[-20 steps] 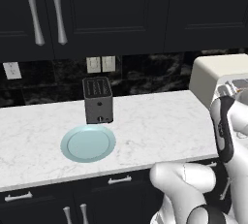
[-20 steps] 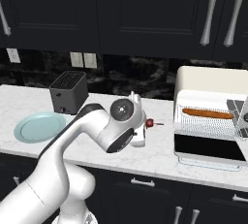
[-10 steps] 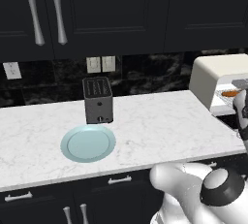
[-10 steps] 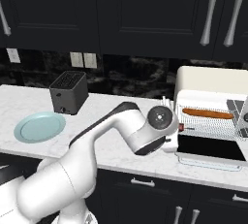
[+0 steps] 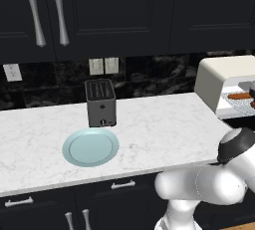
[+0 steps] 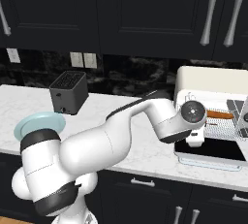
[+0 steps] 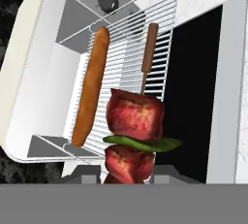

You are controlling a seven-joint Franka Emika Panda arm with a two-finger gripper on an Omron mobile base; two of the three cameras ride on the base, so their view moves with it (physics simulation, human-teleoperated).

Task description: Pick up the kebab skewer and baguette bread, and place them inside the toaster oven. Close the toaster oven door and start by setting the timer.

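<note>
A white marble counter point(image 5: 149, 124) runs along a wall of black marbled backsplash, with dark upper cabinets point(image 5: 114, 10) carrying long silver bar handles above it and dark drawer fronts with small silver pulls below. On the backsplash sit pale outlets point(image 5: 103, 65), one pair just above a small dark grey slot toaster point(image 5: 100, 103) that stands near the back of the counter. In front of the slot toaster, close to the counter's front edge, lies a pale blue plate point(image 5: 90, 147) with nothing on it. At the right end of the counter stands the toaster oven point(image 6: 213, 85), cream-white with a rounded top; the toaster oven door point(image 6: 210, 152) is folded down flat toward the front, its dark glass facing up, and the wire rack point(image 7: 123, 63) shows inside the opening. The baguette bread point(image 7: 91, 85) lies lengthwise on the rack along one side. The arm reaches across the counter from the base to the oven mouth, and the gripper point(image 7: 127, 172) is clamped on the kebab skewer point(image 7: 138, 121) at its chunk end: red meat pieces and a green slice sit right at the finger tips, while the bare brown stick points ahead over the rack, beside the baguette and apart from it. Whether the skewer touches the rack cannot be told.
</note>
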